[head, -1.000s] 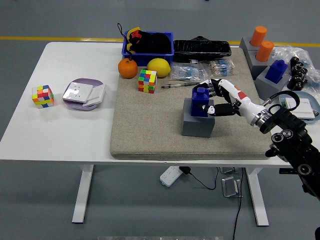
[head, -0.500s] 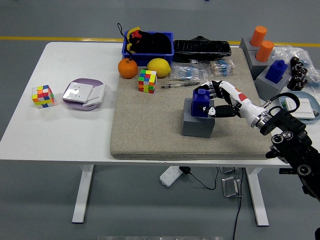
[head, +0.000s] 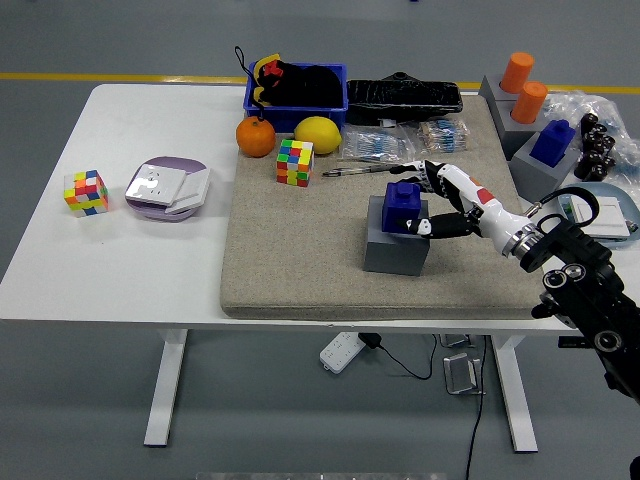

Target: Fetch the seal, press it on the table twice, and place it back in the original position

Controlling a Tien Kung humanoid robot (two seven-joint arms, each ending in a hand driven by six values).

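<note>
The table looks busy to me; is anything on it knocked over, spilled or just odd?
Nothing stands out. The blue seal stands upright on its grey block with the right hand around it. The orange, lemon and cubes all sit steady.

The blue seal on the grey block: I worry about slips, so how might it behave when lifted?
The blue seal looks rigid and blocky, so the right hand should grip it firmly. Its glossy sides may be slippery. It probably lifts freely off the grey block.

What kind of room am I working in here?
Probably a lab or workshop test area: grey floor with a yellow line, a white table of mixed props, and a power strip underneath.
</note>
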